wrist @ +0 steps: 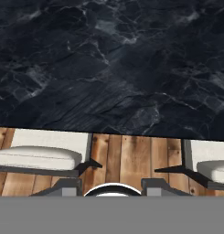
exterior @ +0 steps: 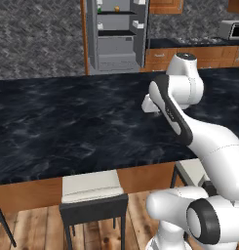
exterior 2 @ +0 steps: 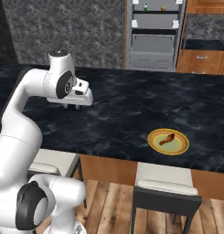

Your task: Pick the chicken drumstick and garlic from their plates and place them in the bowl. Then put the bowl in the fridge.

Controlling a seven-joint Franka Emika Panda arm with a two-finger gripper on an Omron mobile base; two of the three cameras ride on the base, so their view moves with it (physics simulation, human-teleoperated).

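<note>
The chicken drumstick [exterior 2: 167,139] lies on the orange-rimmed plate [exterior 2: 150,142] near the front edge of the black marble counter [exterior 2: 131,105], at its right. My gripper [exterior 2: 72,106] hangs well above the counter, well to the left of the plate, pointing down. In the hand view its fingertips [wrist: 67,185] stand apart with nothing between them, so the gripper [wrist: 111,183] is open. The arm partly hides the gripper [exterior: 149,105] in the left base view. The fridge [exterior: 116,44] [exterior 2: 154,36] stands open behind the counter. The garlic and the bowl are out of view.
Cushioned stools [exterior: 91,188] [exterior 2: 163,183] [wrist: 35,157] stand at the counter's near edge over a wooden floor. Wooden cabinets [exterior 2: 202,59] and a microwave [exterior: 233,30] line the back wall. A small orange ball [exterior: 117,8] sits on a fridge shelf.
</note>
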